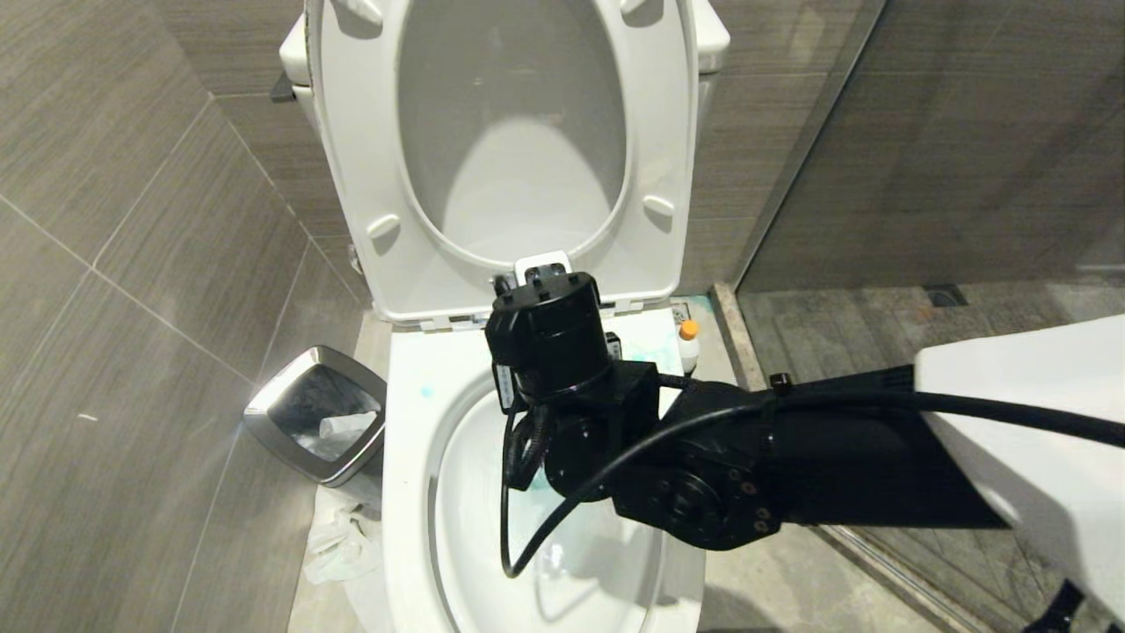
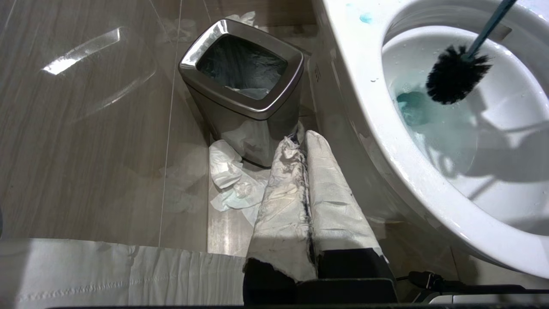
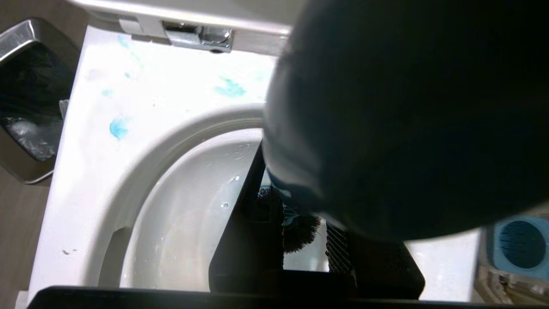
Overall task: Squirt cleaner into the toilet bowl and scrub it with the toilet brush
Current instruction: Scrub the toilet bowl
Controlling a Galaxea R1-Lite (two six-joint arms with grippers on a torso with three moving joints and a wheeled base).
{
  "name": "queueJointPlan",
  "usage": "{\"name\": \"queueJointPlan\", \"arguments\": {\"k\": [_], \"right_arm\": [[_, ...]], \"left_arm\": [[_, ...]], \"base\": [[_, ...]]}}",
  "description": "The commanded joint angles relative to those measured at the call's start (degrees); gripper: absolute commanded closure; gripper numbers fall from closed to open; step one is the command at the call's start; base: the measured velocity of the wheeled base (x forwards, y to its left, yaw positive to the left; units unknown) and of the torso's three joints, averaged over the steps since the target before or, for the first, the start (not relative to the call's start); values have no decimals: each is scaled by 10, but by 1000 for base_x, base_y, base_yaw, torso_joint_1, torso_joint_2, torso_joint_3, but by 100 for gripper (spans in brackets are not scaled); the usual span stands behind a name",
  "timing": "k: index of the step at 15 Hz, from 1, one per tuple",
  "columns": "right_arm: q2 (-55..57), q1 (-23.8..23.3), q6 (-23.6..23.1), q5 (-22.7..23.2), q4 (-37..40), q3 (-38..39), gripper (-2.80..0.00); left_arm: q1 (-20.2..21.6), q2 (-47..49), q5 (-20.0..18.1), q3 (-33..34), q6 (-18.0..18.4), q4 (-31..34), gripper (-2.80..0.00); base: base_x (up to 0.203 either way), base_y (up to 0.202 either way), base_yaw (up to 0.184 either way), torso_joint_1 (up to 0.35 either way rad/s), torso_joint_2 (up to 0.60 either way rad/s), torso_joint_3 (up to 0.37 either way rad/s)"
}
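1. The large white glossy ceramic toilet bowl (image 1: 413, 492) fills the lower centre of the head view, with its white plastic seat and lid raised in the upper centre. Teal-blue cleaner is seen pooled in the basin and smeared on the rim.
2. The long slim dark teal-blue plastic toilet brush (image 2: 456, 75) is seen in the upper right of the left wrist view, its dark bristle head hanging inside the bowl above the tinted water, apart from the ceramic.
3. The right gripper (image 3: 300, 240) is held over the bowl at the centre of the head view. In its wrist view the fingers are narrowed on the brush, whose rounded handle end fills the upper right of that frame.
4. The left gripper (image 2: 306, 171) is pressed together and empty, low beside the bowl's outer wall, near a square steel-rimmed waste bin (image 2: 244, 86) and crumpled white tissue (image 2: 227, 180).
5. The small white plastic cleaner bottle with an orange cap (image 1: 689, 345) is stood just right of the bowl's back edge in the head view.
6. The brush is judged light and stiff, with a smooth handle likely to twist or slip; a hold high on the handle gives reach, yet a firm grip is needed once the springy bristles are pressed against the slick ceramic.
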Motion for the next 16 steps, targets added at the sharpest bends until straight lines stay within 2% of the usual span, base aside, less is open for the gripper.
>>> {"name": "queueJointPlan", "arguments": {"k": [1,8,11,16], "right_arm": [[68,-4,1,-1,-2,-42,0],[217,-30,-15,1,1,-149,0],[190,-30,-16,1,2,-149,0],[69,-17,-22,3,12,-139,0]], "left_arm": [[0,1,0,0,0,0,0],[0,0,0,0,0,0,0],[0,1,1,0,0,0,0],[0,0,1,0,0,0,0]], "base": [[0,0,0,0,0,0],[0,0,0,0,0,0],[0,0,0,0,0,0],[0,0,0,0,0,0]]}}
